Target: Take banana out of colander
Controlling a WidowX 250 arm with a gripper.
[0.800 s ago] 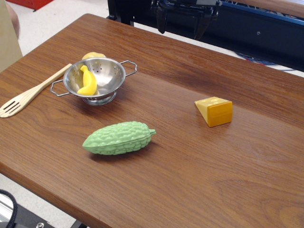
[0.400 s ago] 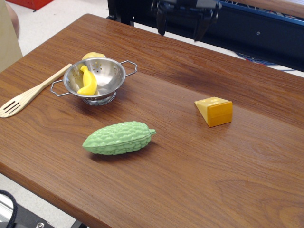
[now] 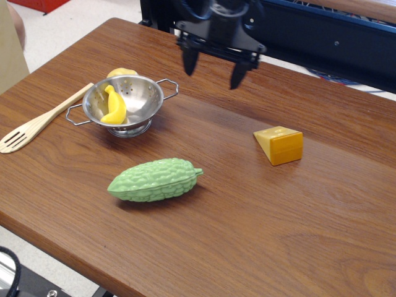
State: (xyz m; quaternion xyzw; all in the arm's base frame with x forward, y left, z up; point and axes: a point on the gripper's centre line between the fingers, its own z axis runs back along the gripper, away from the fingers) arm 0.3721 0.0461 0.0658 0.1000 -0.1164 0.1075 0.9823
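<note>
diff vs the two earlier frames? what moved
Only the hand moved: it came down from the top edge of the picture and shifted left, toward the colander. Its fingers stand apart and hold nothing. The banana lies in the colander as before; the wooden spoon, green gourd and cheese wedge are unmoved.

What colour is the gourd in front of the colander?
Light green, bumpy skin; the gourd shows clearly in the only view.
</note>
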